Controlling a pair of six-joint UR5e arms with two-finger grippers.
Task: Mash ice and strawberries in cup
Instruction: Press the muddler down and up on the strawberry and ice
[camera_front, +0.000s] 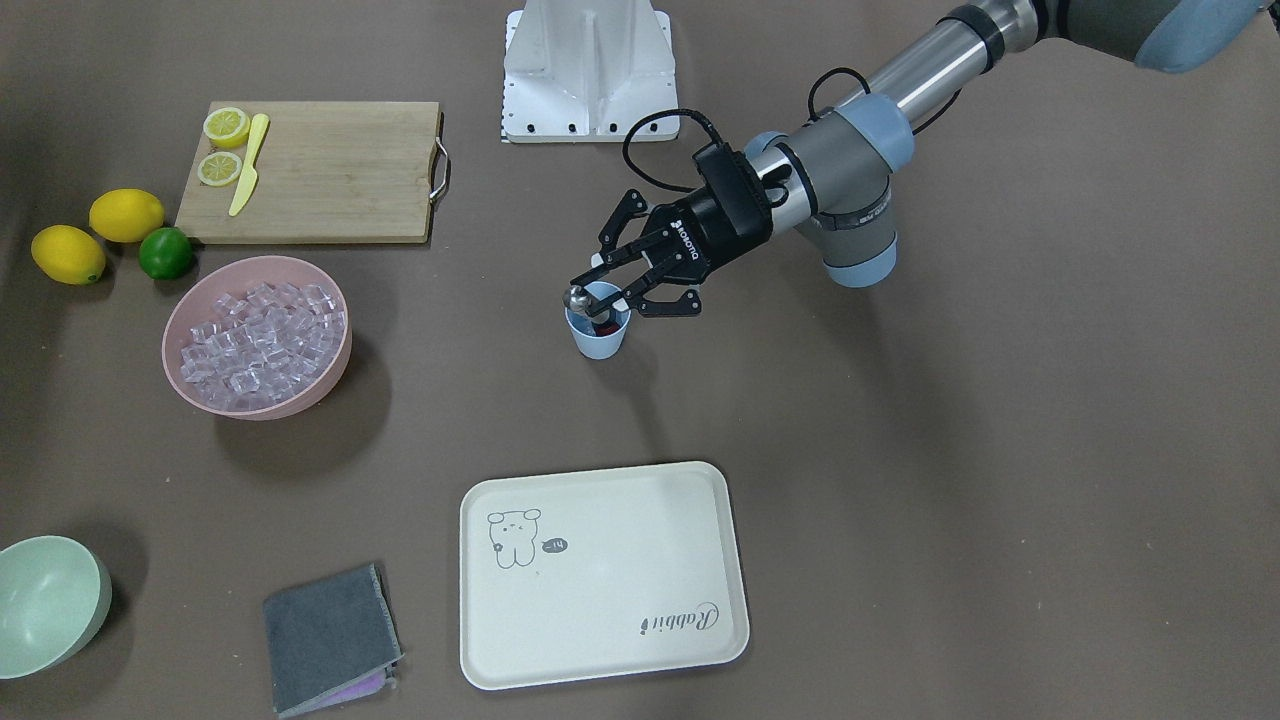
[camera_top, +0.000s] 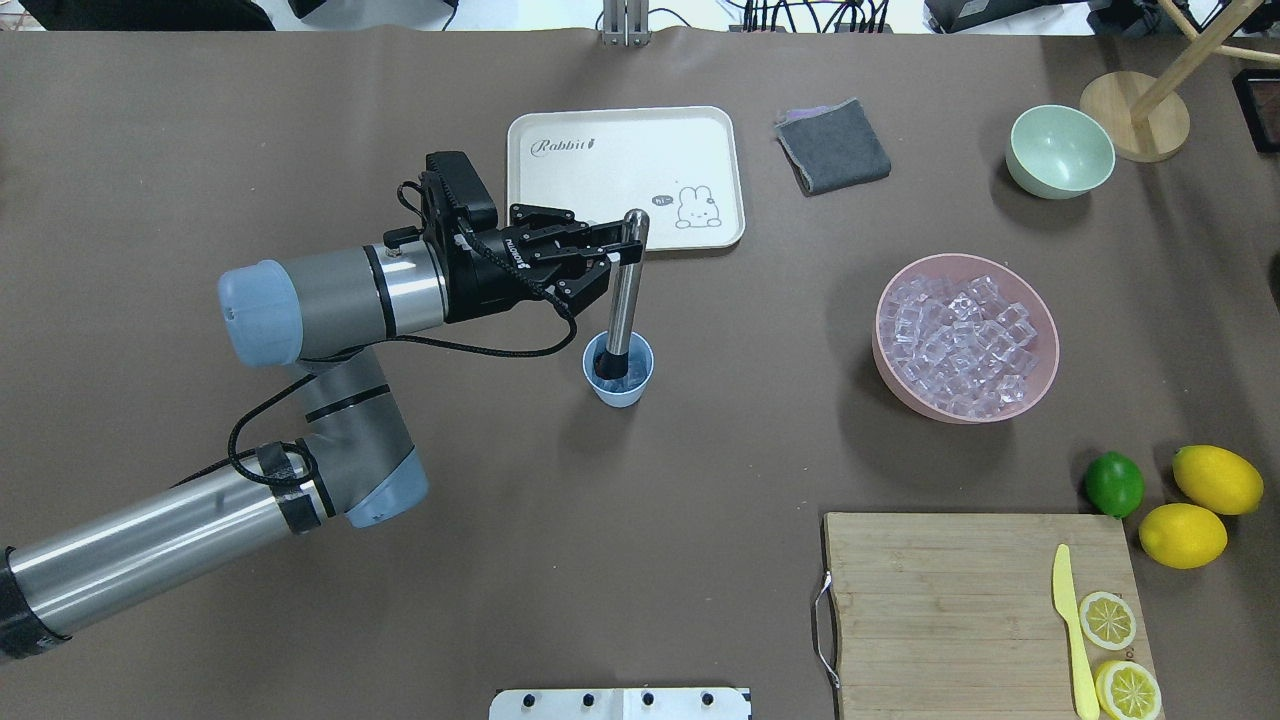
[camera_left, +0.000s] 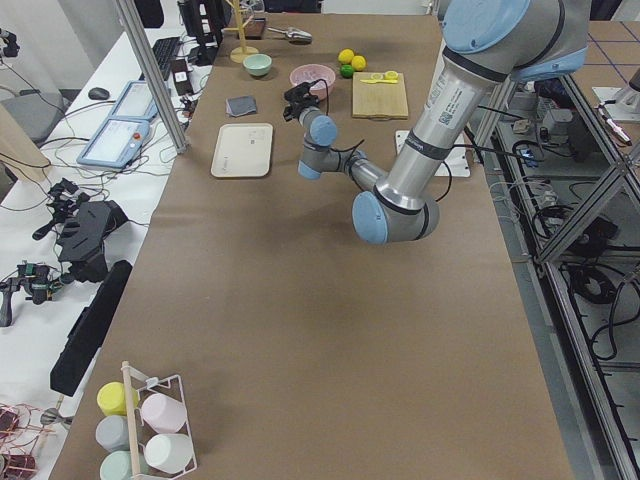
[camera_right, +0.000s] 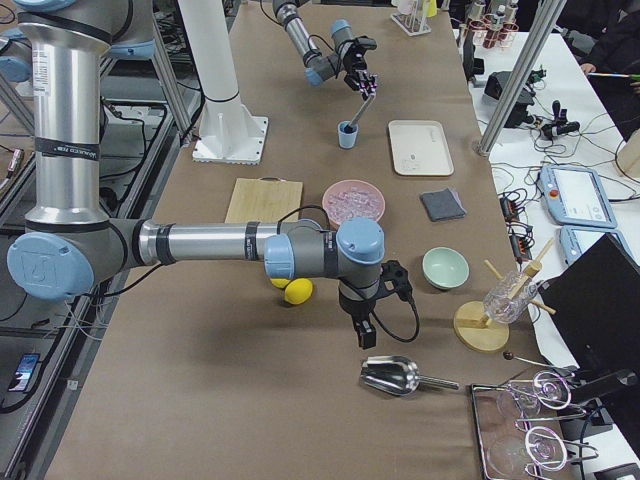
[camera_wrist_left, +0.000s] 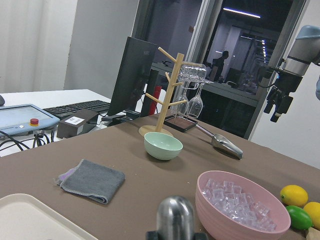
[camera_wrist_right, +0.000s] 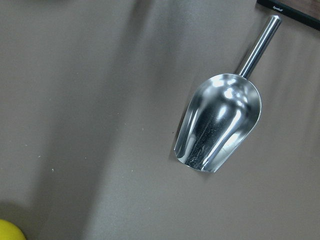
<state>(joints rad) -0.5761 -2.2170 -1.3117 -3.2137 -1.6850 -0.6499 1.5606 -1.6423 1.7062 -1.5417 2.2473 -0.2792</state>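
Note:
The light-blue cup (camera_top: 619, 381) stands mid-table, a little toward me from the cream tray. A steel muddler (camera_top: 626, 300) stands in it, slightly tilted, and my left gripper (camera_top: 622, 243) is shut on its upper end from the side. A dark red strawberry (camera_front: 607, 325) shows inside the cup (camera_front: 598, 338) beside the muddler's foot. Ice cubes (camera_top: 958, 338) are heaped in the pink bowl (camera_top: 893, 365); whether any lie in the cup I cannot tell. My right gripper (camera_right: 366, 335) hangs low over the table far to the right, above a metal scoop (camera_wrist_right: 220, 125); its fingers are wide open.
Cream tray (camera_top: 560, 190), grey cloth (camera_top: 833, 148) and pale green bowl (camera_top: 1060, 150) lie along the far side. A cutting board (camera_top: 950, 600) with lemon halves (camera_top: 1108, 620) and a yellow knife (camera_top: 1070, 625) sits near right, by a lime (camera_top: 1114, 484) and lemons (camera_top: 1216, 479).

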